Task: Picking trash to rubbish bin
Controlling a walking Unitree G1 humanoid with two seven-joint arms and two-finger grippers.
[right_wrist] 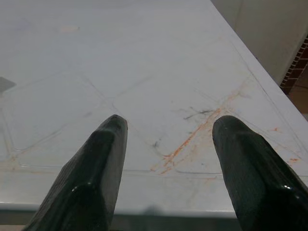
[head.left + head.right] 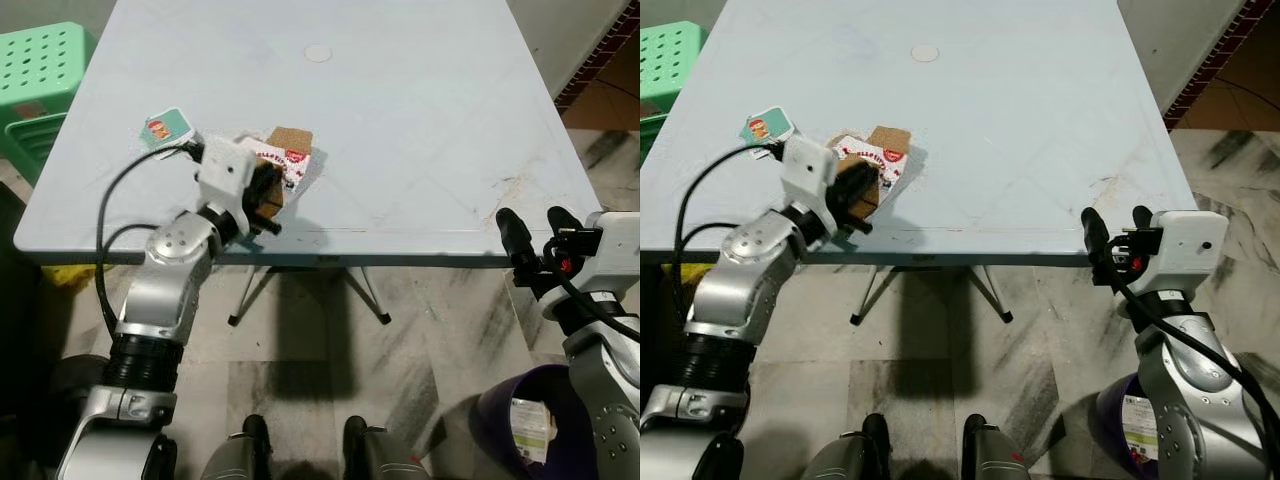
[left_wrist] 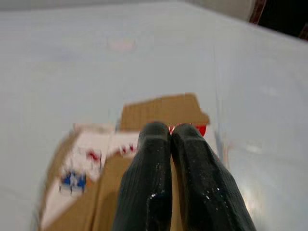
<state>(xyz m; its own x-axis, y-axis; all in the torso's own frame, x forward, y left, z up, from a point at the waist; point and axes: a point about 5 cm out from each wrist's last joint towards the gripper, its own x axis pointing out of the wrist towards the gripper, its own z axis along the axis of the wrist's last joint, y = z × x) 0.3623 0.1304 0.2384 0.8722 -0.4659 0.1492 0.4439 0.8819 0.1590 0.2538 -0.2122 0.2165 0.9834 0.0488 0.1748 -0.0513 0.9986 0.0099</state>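
A flattened brown and white cardboard carton [image 2: 290, 148] with red print lies near the front left of the pale blue table [image 2: 430, 120]. My left gripper [image 2: 268, 200] is shut on nothing, just above the carton's near brown flap; in the left wrist view its fingertips [image 3: 155, 137] press together over the carton [image 3: 163, 108]. A small teal wrapper [image 2: 165, 128] lies just left of the carton. My right gripper [image 2: 530, 235] hovers open at the table's front right edge, with nothing between its fingers [image 1: 108, 139]. A purple rubbish bin [image 2: 530, 420] stands on the floor below it, with a carton inside.
A green plastic stool [image 2: 40, 70] stands beside the table's left side. A small white disc [image 2: 318, 53] lies at the table's far middle. Orange scuff marks [image 1: 192, 139] run across the front right of the tabletop. Metal table legs [image 2: 245, 295] stand on the marble floor.
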